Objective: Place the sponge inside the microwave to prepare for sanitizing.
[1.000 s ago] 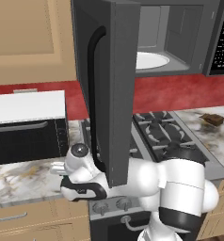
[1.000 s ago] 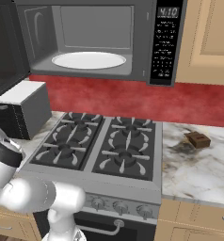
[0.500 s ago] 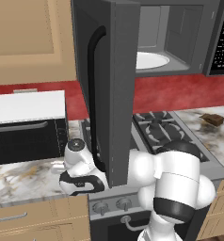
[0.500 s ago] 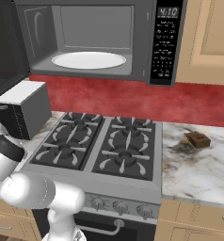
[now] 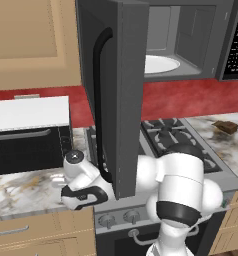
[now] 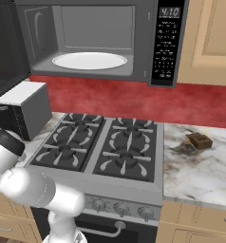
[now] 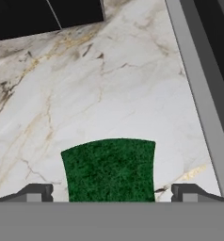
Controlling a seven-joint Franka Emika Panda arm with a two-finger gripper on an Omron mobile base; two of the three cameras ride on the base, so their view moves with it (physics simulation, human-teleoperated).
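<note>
Now my claw [image 7: 111,192] hangs wide open over the sponge [image 7: 109,169], fingertips either side, touching nothing.
Left base view: the dark, boxy microwave [image 5: 191,45] stands open above my hand, round white plate [image 5: 158,63] inside. Hand view: the sponge's rough green top lies between my fingertips on veined marble counter [image 7: 109,84].

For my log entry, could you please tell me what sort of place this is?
A home kitchen, rendered: a gas stove with an open microwave above it, a marble counter, and wooden cabinets.

sponge [image 7: 109,170] near end cut off
</note>
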